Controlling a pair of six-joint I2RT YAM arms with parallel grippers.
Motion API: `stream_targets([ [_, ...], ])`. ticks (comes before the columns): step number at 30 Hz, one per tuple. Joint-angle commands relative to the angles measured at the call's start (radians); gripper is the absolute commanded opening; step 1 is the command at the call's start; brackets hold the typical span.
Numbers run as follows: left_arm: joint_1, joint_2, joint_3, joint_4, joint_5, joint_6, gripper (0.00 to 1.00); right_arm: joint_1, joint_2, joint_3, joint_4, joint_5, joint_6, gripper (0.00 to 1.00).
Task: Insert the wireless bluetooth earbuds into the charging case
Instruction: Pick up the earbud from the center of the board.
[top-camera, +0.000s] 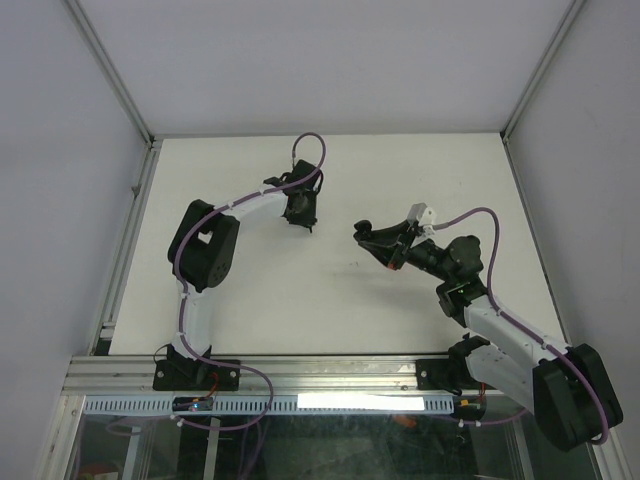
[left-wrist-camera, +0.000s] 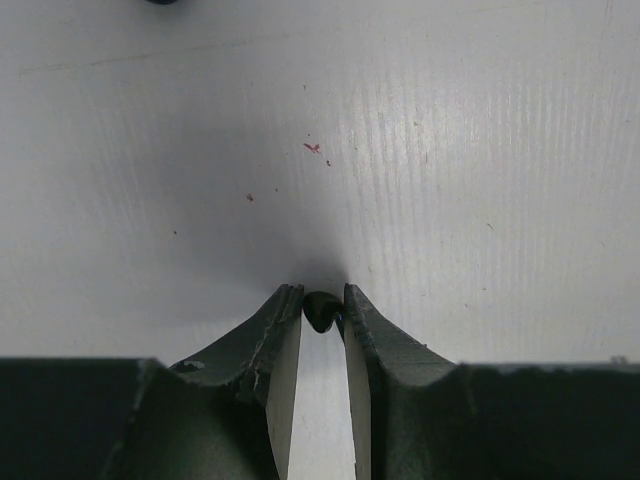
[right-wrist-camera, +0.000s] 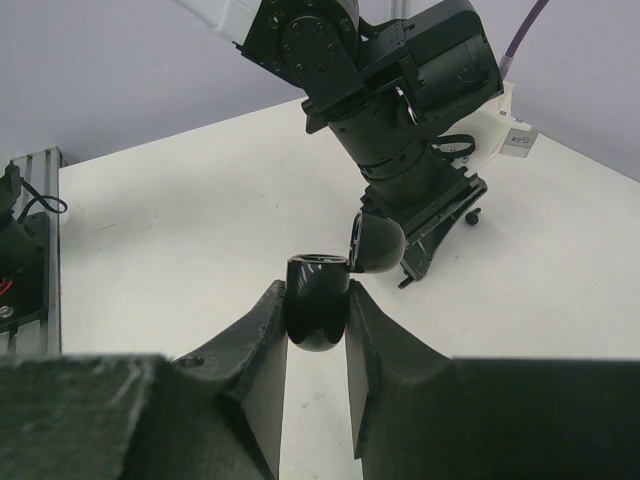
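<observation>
A tiny black earbud (left-wrist-camera: 320, 309) sits on the white table, between the very tips of my left gripper (left-wrist-camera: 322, 297), which is part open around it. In the top view that left gripper (top-camera: 306, 224) points down at the table's middle back. My right gripper (right-wrist-camera: 317, 300) is shut on the round black charging case (right-wrist-camera: 318, 298), held off the table with its hinged lid (right-wrist-camera: 378, 243) flipped open. The right gripper (top-camera: 368, 233) and its case hang a short way right of the left gripper. From the right wrist view the left gripper's body (right-wrist-camera: 415, 190) stands just behind the case.
White table (top-camera: 400, 180) walled by pale panels at back and sides. An aluminium rail (top-camera: 300, 372) runs along the near edge by the arm bases. A few red flecks (left-wrist-camera: 312, 148) mark the surface. A small dark thing (right-wrist-camera: 473, 215) lies beside the left gripper.
</observation>
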Motion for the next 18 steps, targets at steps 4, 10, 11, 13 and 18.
stream_targets([
  [4,-0.019,-0.002,0.012,-0.107,-0.007,0.016,0.25,-0.004,-0.013,0.034,0.011,-0.010,0.010,0.00],
  [10,-0.049,0.028,0.058,-0.164,-0.056,0.030,0.25,-0.004,-0.014,0.038,0.009,-0.017,0.024,0.00],
  [11,-0.052,0.034,0.062,-0.173,-0.060,0.033,0.25,-0.003,-0.016,0.038,0.007,-0.018,0.025,0.00],
  [13,-0.055,0.039,0.066,-0.187,-0.063,0.036,0.25,-0.003,-0.019,0.039,0.001,-0.017,0.025,0.00],
  [18,-0.059,0.051,0.074,-0.210,-0.058,0.045,0.23,-0.003,-0.015,0.041,-0.002,-0.021,0.028,0.00],
])
